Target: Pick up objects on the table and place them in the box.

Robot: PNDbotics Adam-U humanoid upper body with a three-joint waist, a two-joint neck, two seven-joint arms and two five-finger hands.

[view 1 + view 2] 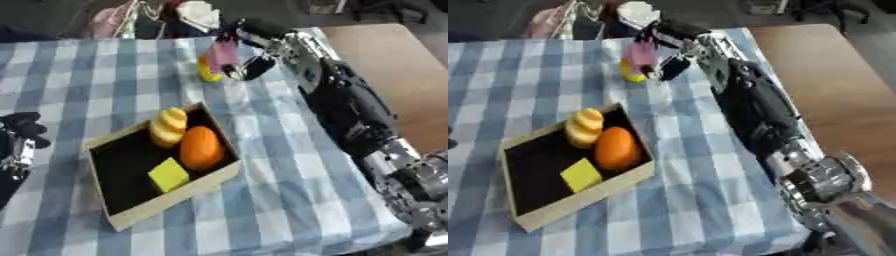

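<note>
My left hand (19,136) rests idle at the near left edge of the table (289,200), which is covered in a blue and white checked cloth; I cannot tell how its fingers are set. To the right of it and a little farther out sits the box (175,196), an open cardboard tray with a dark floor. Inside lie a yellow block (169,174), an orange oval fruit (201,147) just beyond it, and a ridged pale yellow piece (168,127) touching the fruit at the far end. My right arm stretches out well past the box, and my right hand (667,47) has its fingers curled round a pink object (641,51). Just beside that hand, below the pink object, a yellow object (630,72) stands on the table.
</note>
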